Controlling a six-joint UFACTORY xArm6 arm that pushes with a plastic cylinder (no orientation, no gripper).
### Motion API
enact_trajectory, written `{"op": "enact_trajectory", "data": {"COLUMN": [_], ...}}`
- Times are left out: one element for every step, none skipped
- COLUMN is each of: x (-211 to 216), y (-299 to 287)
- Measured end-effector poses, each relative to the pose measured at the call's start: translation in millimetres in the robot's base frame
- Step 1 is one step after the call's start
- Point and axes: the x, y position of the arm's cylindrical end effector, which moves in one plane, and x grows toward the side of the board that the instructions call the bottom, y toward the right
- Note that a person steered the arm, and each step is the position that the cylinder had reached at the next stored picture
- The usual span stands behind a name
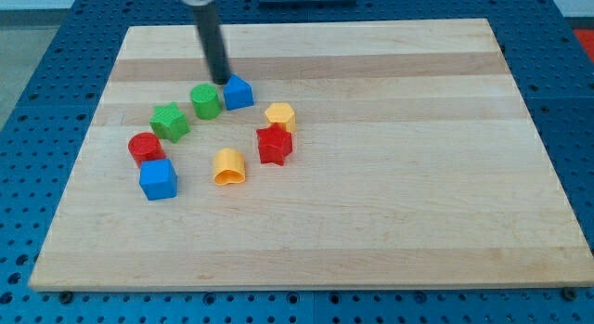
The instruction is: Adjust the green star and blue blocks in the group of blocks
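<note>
Camera view, looking down on a pale wooden counter [390, 222] ringed by blue perforated sheet [575, 101]: my tip [221, 81] stands near the counter's top edge, left of its middle, touching or all but touching the upper left side of a blue block [238, 92] with a peaked top. The arm carries no gripper, only the dark rod [213, 36], so nothing is grasped or released.

Eight blocks form a loose ring in the counter's left half. The green star [170, 121] sits on the ring's left side, below and to the left of my tip, apart from it. A green cylinder-like block [205, 100] lies between the star and the peaked blue block, just beside the latter. A red round block [145, 148] rests below the star, towards the counter's left edge, and a blue cube [158, 179] sits just under it, nearest the bottom left corner.

On the ring's right side a yellow block [279, 116] touches a red star [275, 144] below it. An orange-yellow arched block [227, 166] closes the ring at the bottom, apart from its neighbours.
</note>
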Motion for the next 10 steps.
{"op": "enact_trajectory", "data": {"x": [7.3, 8.5, -42.7, -41.5, -13.6, 5.1, 12.8, 18.7, 12.7, 83.0], "y": [24.7, 51.3, 44.0, -1.4, -26.3, -23.6, 7.3, 23.3, 70.7, 150.5]}}
